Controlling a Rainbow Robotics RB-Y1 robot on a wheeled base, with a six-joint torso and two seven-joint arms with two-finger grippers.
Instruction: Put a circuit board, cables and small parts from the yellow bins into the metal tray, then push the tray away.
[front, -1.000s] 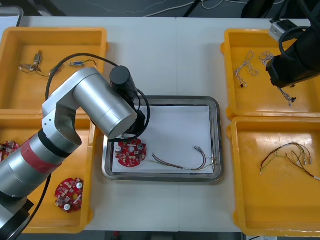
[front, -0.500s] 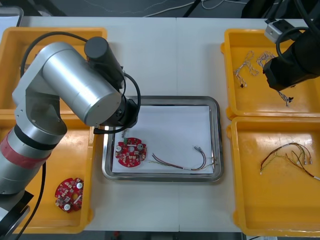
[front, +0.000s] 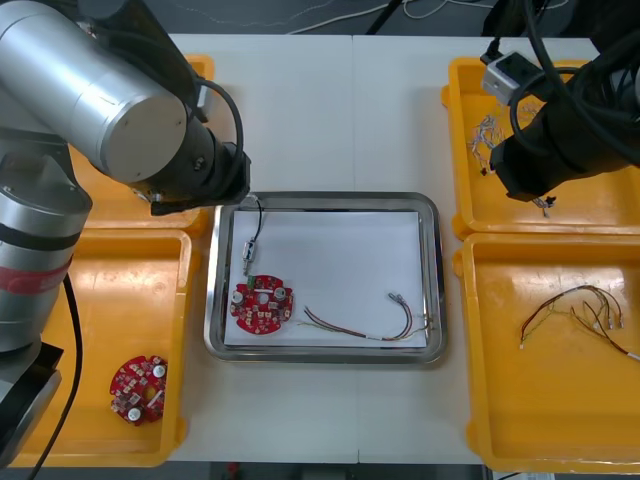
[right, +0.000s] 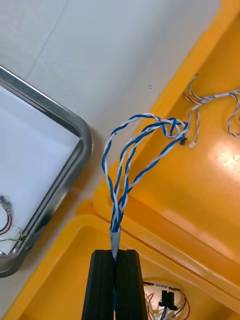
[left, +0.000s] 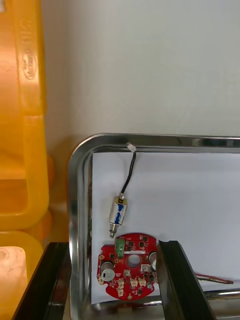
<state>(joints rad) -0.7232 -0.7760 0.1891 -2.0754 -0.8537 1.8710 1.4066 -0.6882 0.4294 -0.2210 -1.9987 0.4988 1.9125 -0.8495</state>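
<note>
The metal tray (front: 430, 280) has a white inside. On it lie a round red circuit board (front: 262, 305), a small metal part (front: 248, 252) on a short black cable, and a red and yellow cable (front: 370, 325). My left gripper (left: 112, 245) hangs open above the tray's corner (left: 80, 160), beyond the board (left: 127, 265) and the part (left: 118, 215). My right gripper (right: 115, 255) is shut on a twisted blue and white cable (right: 130, 165), which loops out over the bin rim (right: 200, 190) beside the tray (right: 80, 150).
The left arm (front: 110, 100) covers the far left bin. The near left bin (front: 100, 300) holds another board (front: 137, 387). The right arm (front: 560, 130) is over the far right bin (front: 470, 215), which has more blue and white cables (front: 485, 135). Red and yellow cables (front: 580, 315) lie in the near right bin.
The left arm has drawn back from the tray toward the far left, uncovering the small part with its black cable. The right arm has moved left toward the tray with its cable.
</note>
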